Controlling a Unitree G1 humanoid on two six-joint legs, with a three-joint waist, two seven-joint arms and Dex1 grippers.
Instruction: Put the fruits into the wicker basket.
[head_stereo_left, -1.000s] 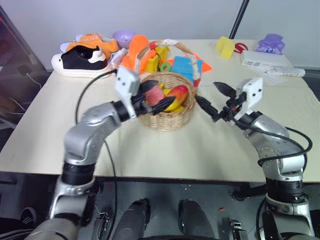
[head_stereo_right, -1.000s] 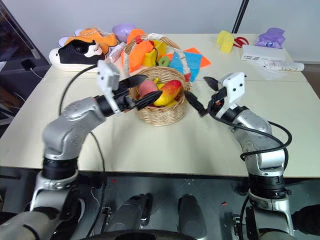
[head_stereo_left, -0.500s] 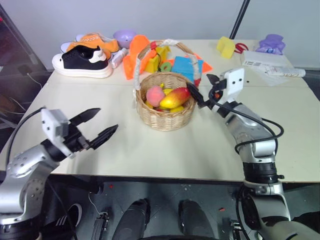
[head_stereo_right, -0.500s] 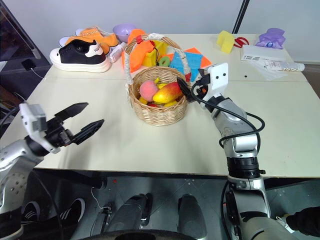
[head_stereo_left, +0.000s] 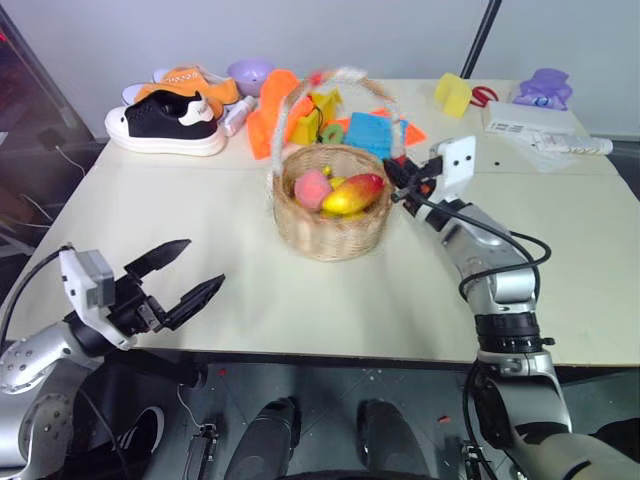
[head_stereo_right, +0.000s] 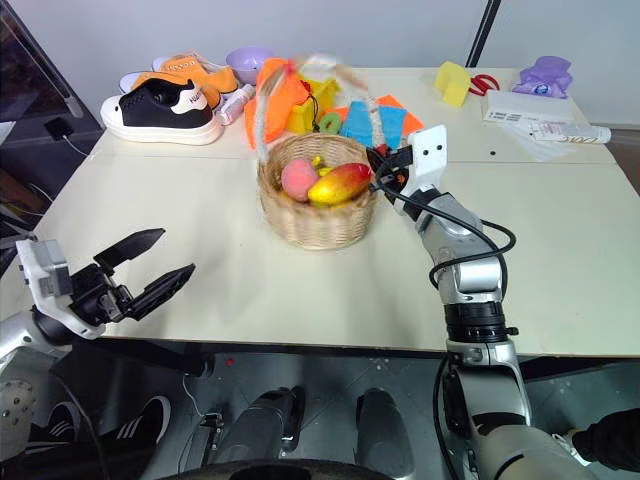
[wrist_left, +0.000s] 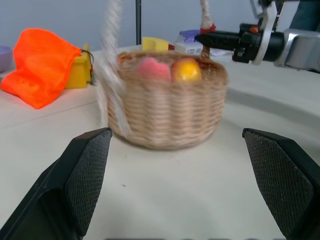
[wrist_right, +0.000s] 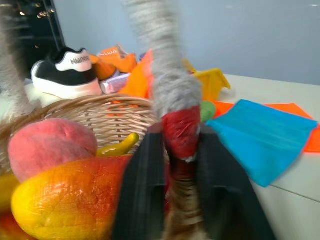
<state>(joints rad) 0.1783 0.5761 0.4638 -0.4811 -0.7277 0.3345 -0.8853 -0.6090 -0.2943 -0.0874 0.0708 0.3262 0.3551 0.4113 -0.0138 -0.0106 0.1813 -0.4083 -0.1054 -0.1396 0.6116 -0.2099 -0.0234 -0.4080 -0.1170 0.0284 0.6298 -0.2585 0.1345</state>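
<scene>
Left eye view has the wicker basket sitting mid-table, and I'll use it as the reference for everything. The mango and peach are both inside it, side by side, peach on the left, on top of some yellow banana-like fruits.

Room to move: there's a wide bare stretch of table between the basket and the near edge, and more open surface off to the basket's right. Behind the basket it's crowded, with orange cloth, blue cloth and yellow blocks just past its rim, and the sneakers further back-left.

The right gripper is at the basket's right rim, fingers clamped onto the base of the handle where the red wrap is. The right wrist view shows the handle squeezed between them. The left gripper hangs well off to the basket's left, near the table's front edge, jaws spread wide with nothing in them.

Versus a second ago: the left gripper was right at the basket and has pulled away, and the right one was open beside the basket and has now closed on the handle.
</scene>
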